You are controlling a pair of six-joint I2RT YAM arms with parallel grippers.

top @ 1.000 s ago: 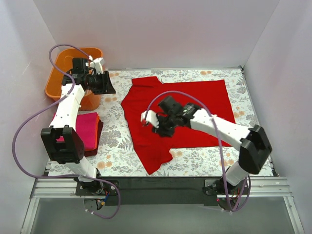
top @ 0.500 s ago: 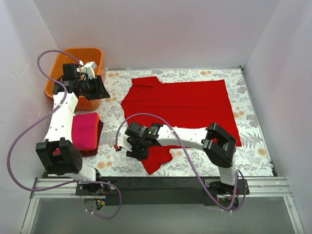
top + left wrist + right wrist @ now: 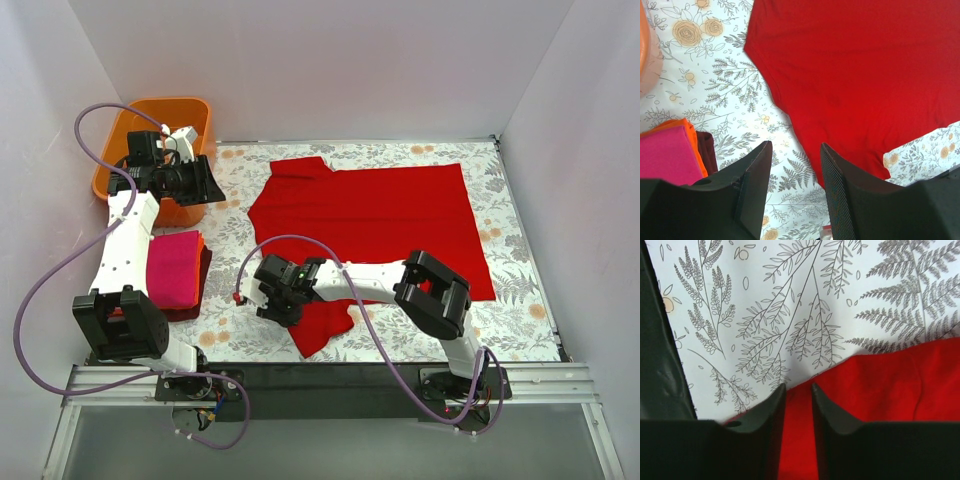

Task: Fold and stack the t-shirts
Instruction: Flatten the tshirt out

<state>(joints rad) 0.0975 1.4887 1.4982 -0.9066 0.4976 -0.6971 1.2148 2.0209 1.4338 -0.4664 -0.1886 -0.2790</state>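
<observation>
A bright red t-shirt (image 3: 380, 215) lies spread flat on the floral cloth; it also shows in the left wrist view (image 3: 855, 75) and the right wrist view (image 3: 890, 385). My right gripper (image 3: 264, 298) reaches left and low to the shirt's lower left edge. Its fingers (image 3: 798, 387) are pinched close with red cloth between them. A folded stack (image 3: 172, 268) with magenta-pink on top, then orange and dark red, sits at the left (image 3: 665, 155). My left gripper (image 3: 198, 180) hangs open and empty high above the cloth (image 3: 795, 147).
An orange plastic basket (image 3: 120, 130) stands at the back left, beside the left arm. The grey-and-orange floral cloth (image 3: 230, 290) covers the table. White walls close in the left, back and right. The right arm's purple cable loops over the shirt's lower part.
My right gripper swung from the shirt's middle down and left to its lower left edge, then settled there. The left arm pulled back a little toward the basket.
</observation>
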